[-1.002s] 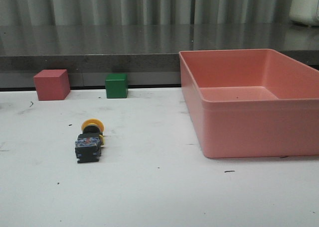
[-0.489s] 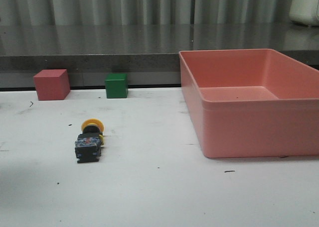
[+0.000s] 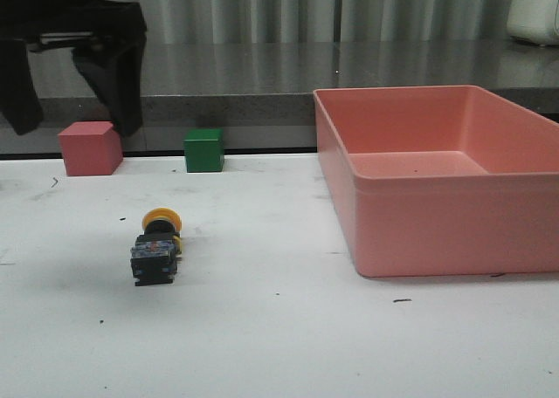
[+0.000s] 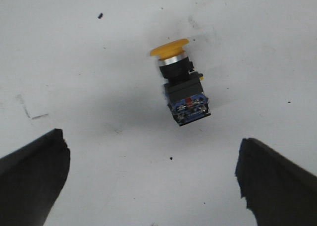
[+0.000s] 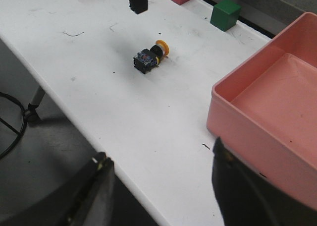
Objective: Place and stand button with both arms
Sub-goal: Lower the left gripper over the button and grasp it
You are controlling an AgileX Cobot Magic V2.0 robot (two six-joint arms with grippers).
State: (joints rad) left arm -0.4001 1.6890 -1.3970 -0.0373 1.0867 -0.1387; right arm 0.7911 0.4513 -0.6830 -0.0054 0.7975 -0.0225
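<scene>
white table | button lying alone | left claw wide above | right claw wide

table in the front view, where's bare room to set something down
The table is bare along the near edge, in front of the button and pink bin, and between those two. It is crowded at the far left, where the red cube sits behind the open left pincer.

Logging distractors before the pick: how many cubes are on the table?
2. The pinkish-red cube sits at the table's back left; the green cube stands apart to its right, left of the pink bin.
</scene>
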